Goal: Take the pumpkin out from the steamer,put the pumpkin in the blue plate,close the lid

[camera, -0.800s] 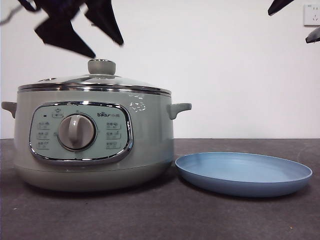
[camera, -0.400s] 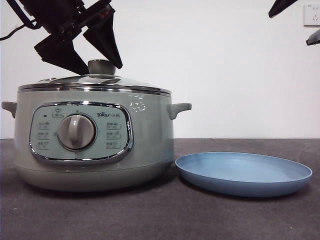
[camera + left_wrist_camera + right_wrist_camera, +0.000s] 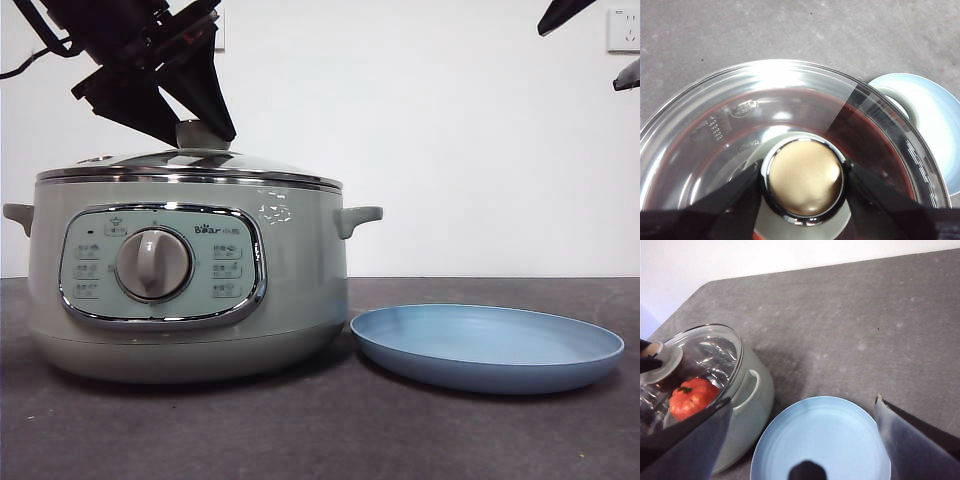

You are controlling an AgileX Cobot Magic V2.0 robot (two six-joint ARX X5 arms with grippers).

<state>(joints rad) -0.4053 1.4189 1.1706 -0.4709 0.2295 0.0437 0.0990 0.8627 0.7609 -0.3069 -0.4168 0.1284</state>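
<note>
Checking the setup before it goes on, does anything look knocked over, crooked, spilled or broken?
Nothing stands out. The lid sits level on the steamer, with the left gripper around its knob. The pumpkin shows through the glass, and the blue plate lies flat beside the steamer.

Pale sage-green round steamer pot (image 3: 300, 270), chrome rim; clear glass lid (image 3: 715, 130); orange-red ribbed pumpkin (image 3: 690, 396), green stem; light-blue matte plate (image 3: 487, 345); dark grey speckled table (image 3: 865, 315).

Low level front view; left wrist view downward over steamer (image 3: 185, 290), right wrist view angled down over plate and table.
</note>
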